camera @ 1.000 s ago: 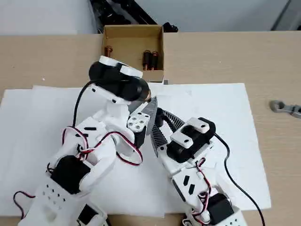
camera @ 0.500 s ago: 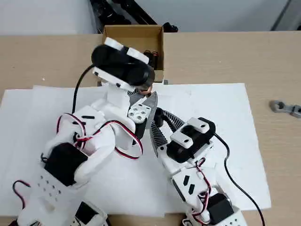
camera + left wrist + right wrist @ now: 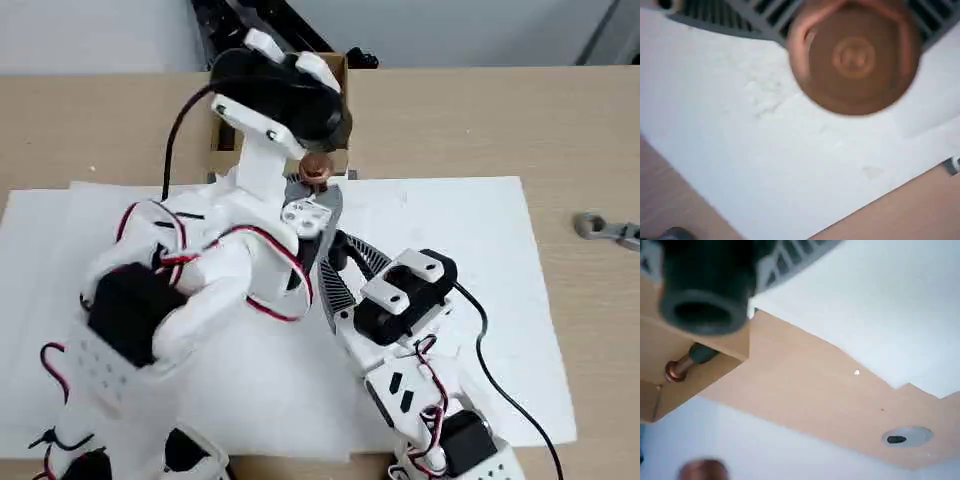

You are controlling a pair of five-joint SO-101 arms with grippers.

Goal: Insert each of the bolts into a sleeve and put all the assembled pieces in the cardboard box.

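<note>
Looking down in the high view, I see the left gripper [image 3: 315, 180] closed on the copper bolt [image 3: 317, 166]. It hangs just before the front of the cardboard box [image 3: 224, 138], over the far edge of the white paper [image 3: 450, 230]. The right gripper [image 3: 335, 262] sits near the middle of the paper, closed on the black sleeve [image 3: 338, 245], near the bolt but apart from it. I judge the bolt is not yet in the sleeve, so joining them is the step in hand.

In the left wrist view, the bolt [image 3: 855, 57] shows its head tight between the jaws. Its shank is hidden, so I cannot check the tilt.

In the right wrist view, the sleeve [image 3: 702, 310] turns its open mouth toward the camera. Behind it, one finished piece [image 3: 687, 362] lies in the cardboard box [image 3: 705, 382]. I would first line the shank with that mouth, then push slowly and straight.
</note>
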